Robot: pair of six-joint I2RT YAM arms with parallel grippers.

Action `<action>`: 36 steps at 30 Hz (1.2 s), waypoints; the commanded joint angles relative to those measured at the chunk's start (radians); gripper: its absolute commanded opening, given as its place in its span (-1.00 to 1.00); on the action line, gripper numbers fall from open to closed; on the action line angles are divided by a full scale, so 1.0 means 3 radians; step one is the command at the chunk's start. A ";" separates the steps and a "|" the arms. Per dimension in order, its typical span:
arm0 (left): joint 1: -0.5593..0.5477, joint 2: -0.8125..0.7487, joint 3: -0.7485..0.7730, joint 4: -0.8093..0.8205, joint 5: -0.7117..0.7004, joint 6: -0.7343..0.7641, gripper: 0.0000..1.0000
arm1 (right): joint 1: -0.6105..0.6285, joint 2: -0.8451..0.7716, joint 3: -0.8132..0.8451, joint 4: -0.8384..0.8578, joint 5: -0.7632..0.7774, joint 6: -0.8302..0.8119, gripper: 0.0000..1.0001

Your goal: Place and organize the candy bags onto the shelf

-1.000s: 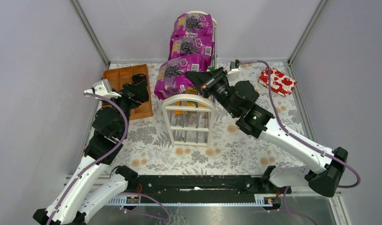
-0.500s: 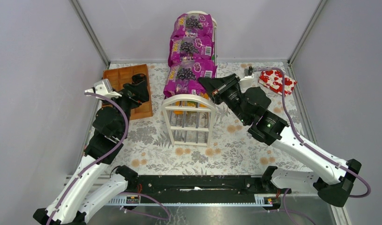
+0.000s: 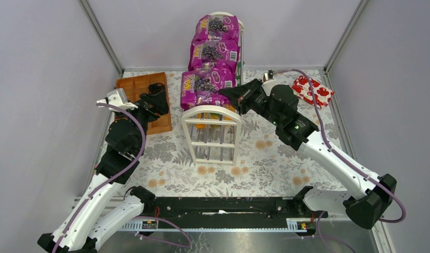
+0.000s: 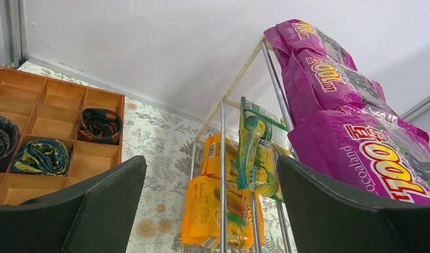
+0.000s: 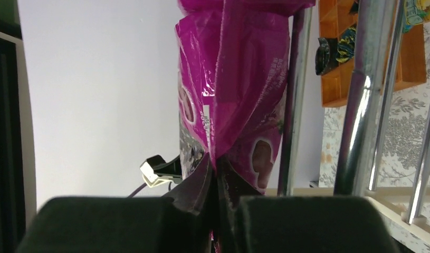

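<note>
Right gripper (image 3: pixel 229 96) is pinched tight on the right-hand edge of a purple bag (image 3: pixel 204 87), at the near end of the shelf (image 3: pixel 212 109) top tier. The bag lies across the shelf just behind the near arch, left edge poking slightly past the shelf's left side. Can't tell if it rests on the rods or hangs off the grip: right wrist view is all crumpled foil and blurred pads (image 5: pixel 307 221), one shelf rod just beside the bag.

Two more purple bags (image 3: pixel 215 52) sit further back on the same tier; the nearer one meets the purple bag, can't separate touching from overlap.

Lower tiers are mostly hidden from above. Left wrist view shows orange-yellow bags (image 4: pixel 218 211) and a green bag (image 4: pixel 257 158) inside the shelf, exact tier unclear.

Left gripper (image 3: pixel 155 101) is left of the shelf, over the wooden tray (image 3: pixel 144 84) edge, jaws wide, nothing in them. Dark rolls (image 4: pixel 99 125) lie in some tray cells.

Open floral cloth (image 3: pixel 165 158) lies between shelf and tray and in front of the shelf. Right of the shelf the right arm takes the room; red packet (image 3: pixel 313 90) is beyond it, well apart from the shelf.
</note>
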 commanded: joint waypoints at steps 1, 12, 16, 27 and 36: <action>0.0000 0.0011 0.0002 0.0106 0.0013 -0.0010 0.98 | -0.0019 0.0032 -0.0013 -0.0046 -0.0318 -0.0088 -0.65; 0.0000 0.0046 0.0002 0.0111 0.0006 0.0017 0.97 | -0.0035 -0.0745 0.0340 -0.1384 0.0735 -0.1617 0.54; 0.0000 0.0062 0.0000 0.0120 0.0000 0.0040 0.97 | -0.0038 -0.1199 0.0326 -0.1881 0.1086 -0.2583 0.94; 0.0001 0.0048 0.0335 -0.0028 -0.0149 0.0178 0.97 | -0.0037 -0.1974 0.0891 -0.3078 0.1765 -0.3500 1.00; 0.0000 -0.0018 0.1190 -0.0156 0.0479 0.0312 0.97 | -0.0037 -0.2153 0.1384 -0.3145 0.1885 -0.3888 1.00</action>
